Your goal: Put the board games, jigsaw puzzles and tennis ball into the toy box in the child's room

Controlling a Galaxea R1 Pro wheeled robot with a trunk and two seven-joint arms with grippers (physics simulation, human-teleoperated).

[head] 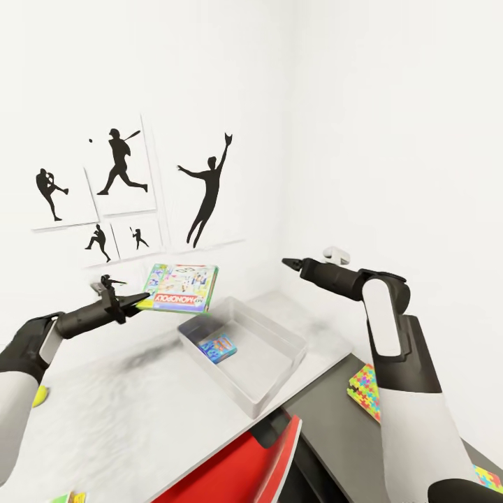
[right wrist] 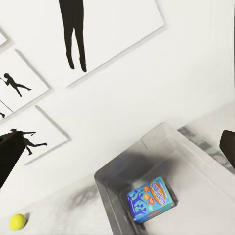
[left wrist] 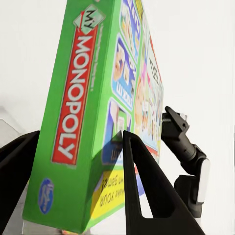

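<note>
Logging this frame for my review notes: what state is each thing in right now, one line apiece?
Monopoly box: held in the air, beside the toy box.
Left gripper: shut on the Monopoly box.
Right gripper: raised, holding nothing; jaw gap unclear.
Toy box: open, on the table.
Blue box: lying inside the toy box.
Tennis ball: loose on the table.
Jigsaw puzzle: flat on the dark surface.
</note>
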